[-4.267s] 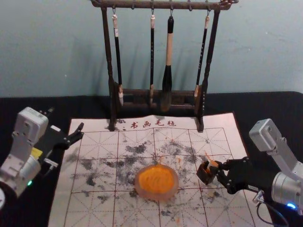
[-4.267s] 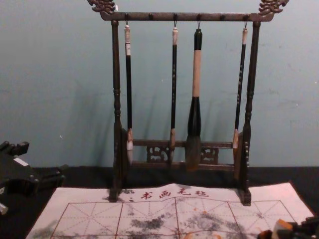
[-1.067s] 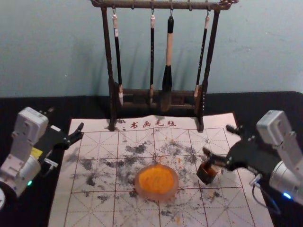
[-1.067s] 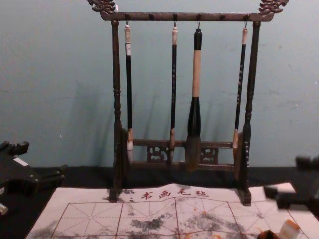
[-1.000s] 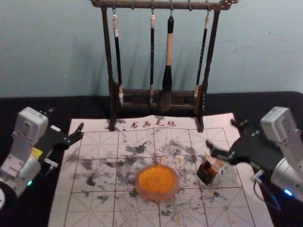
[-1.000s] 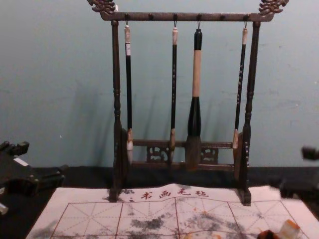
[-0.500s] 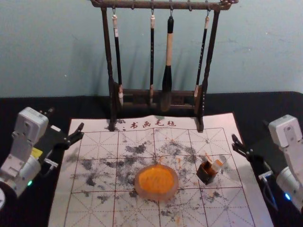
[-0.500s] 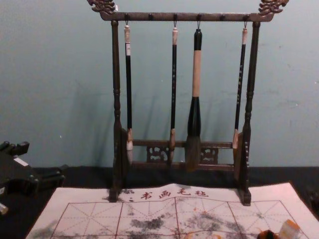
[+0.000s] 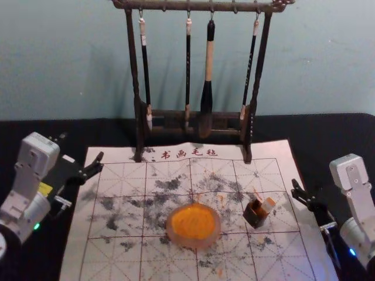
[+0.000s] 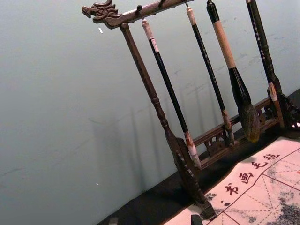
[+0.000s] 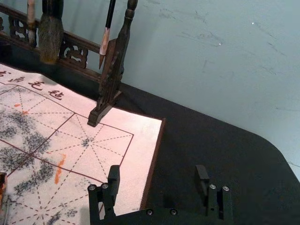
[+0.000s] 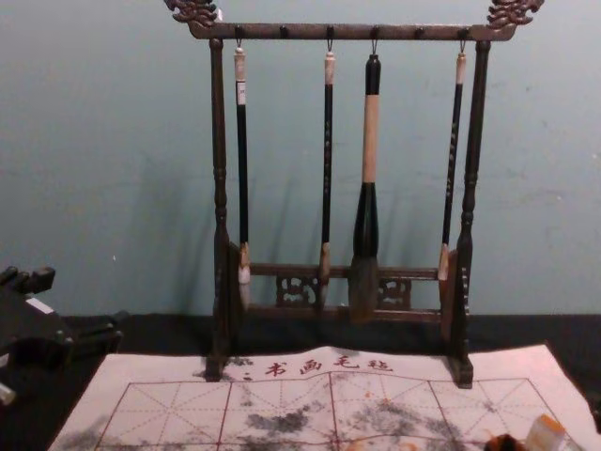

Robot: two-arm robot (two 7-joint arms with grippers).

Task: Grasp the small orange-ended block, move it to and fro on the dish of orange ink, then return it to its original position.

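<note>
At the right of the mat, the small block (image 9: 268, 205), whitish with orange on it, pokes up tilted at a dark square box (image 9: 256, 214); the chest view has the block (image 12: 545, 434) just right of the box (image 12: 505, 443). Whether its lower end is inside is unclear. Left of them lies the round dish (image 9: 194, 225) of orange ink. My right gripper (image 9: 295, 187) is at the mat's right edge, apart from the block; in its wrist view the right gripper (image 11: 158, 176) stands open and empty. My left gripper (image 9: 81, 147) is parked open at the far left.
A dark wooden rack (image 9: 261, 88) with hanging brushes stands behind the dish, its feet on the mat's far edge. The white gridded mat (image 9: 117, 257) has black and orange ink stains and lies on a black tabletop (image 11: 201, 136).
My right gripper, earlier at the block and box, has opened and drawn back to the right, away from them. Block and box are left standing together; the left arm has stayed still.
</note>
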